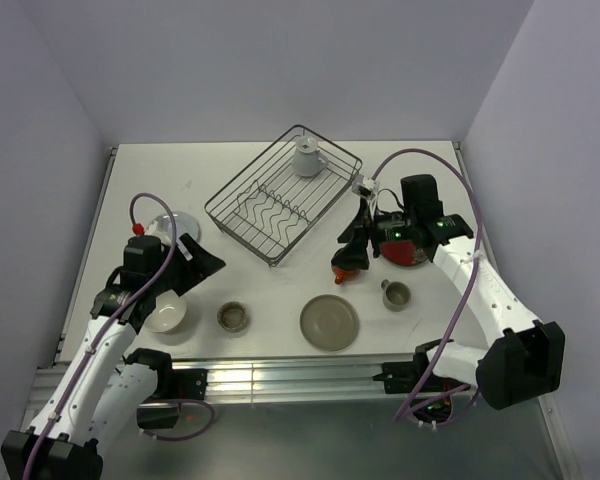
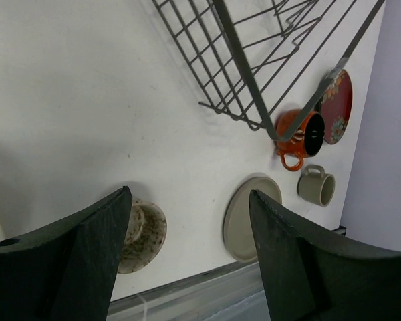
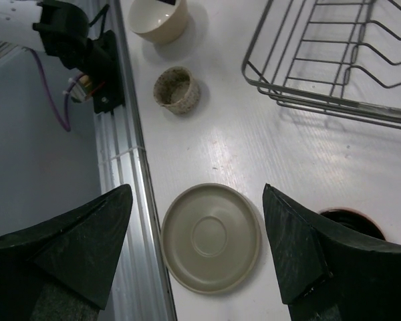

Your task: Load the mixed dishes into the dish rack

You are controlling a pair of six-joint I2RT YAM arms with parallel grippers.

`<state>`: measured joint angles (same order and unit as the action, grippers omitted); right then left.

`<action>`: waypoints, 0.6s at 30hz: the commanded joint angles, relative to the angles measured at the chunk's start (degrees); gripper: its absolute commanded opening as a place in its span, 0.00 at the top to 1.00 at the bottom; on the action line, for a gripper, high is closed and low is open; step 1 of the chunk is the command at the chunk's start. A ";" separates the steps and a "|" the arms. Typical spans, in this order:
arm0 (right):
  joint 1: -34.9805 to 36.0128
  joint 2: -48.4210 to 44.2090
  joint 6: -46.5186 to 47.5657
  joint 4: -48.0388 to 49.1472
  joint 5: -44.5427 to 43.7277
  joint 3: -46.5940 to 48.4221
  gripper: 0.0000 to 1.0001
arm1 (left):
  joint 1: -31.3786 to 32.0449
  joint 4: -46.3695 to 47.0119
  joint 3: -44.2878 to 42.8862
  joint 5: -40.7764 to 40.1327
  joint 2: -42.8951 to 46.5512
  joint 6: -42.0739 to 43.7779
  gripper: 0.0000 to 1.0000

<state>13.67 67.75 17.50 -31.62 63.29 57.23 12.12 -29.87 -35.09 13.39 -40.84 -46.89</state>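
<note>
The dish rack (image 1: pixel 285 195) stands at mid-table with a pale cup (image 1: pixel 307 158) in its far corner. My right gripper (image 1: pixel 352 245) is open and empty, hovering by the rack's right corner. The orange-red mug (image 1: pixel 347 270) sits just below it, beside one finger (image 3: pixel 321 254). The red floral plate (image 1: pixel 408 250) lies partly under the right arm. The olive-grey plate (image 1: pixel 329 322) shows between the right fingers in the wrist view (image 3: pixel 211 237). My left gripper (image 1: pixel 208 262) is open and empty above the table, left of the rack. The speckled cup (image 1: pixel 233 317) sits near it.
A cream bowl (image 1: pixel 166 314) sits by the left arm and a pale white plate (image 1: pixel 170 225) lies behind it. A beige handled cup (image 1: pixel 396 295) stands right of the olive plate. A metal rail (image 1: pixel 300 378) runs along the near table edge.
</note>
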 commanded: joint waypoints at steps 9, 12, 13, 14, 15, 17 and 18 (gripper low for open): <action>-4.71 5.19 -6.15 1.12 -19.85 -1.86 0.22 | -0.25 11.76 5.12 11.83 0.67 -0.92 0.23; -4.88 7.57 -6.59 0.41 -25.92 -2.21 0.27 | -0.25 13.78 5.73 13.50 2.34 -0.65 0.23; -4.80 8.01 -6.77 0.41 -28.46 -2.30 0.28 | -0.25 14.65 5.91 13.94 2.52 -0.65 0.23; -4.79 8.54 -6.43 0.50 -29.18 -2.39 0.28 | -0.25 15.27 6.26 14.56 2.61 -0.65 0.23; -4.71 9.24 -6.77 0.68 -30.06 -2.48 0.29 | -0.25 15.89 6.35 15.52 2.69 -0.74 0.23; -4.79 10.30 -7.30 0.59 -32.77 -2.21 0.31 | -0.17 17.38 6.70 16.49 2.70 -0.66 0.23; -4.79 11.52 -7.04 0.24 -32.96 -1.69 0.32 | -0.17 17.74 6.70 17.10 2.70 -0.48 0.23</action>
<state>9.10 77.97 11.31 -31.53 35.81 54.78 12.08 -17.15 -28.97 26.63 -38.65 -47.70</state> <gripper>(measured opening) 0.689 0.769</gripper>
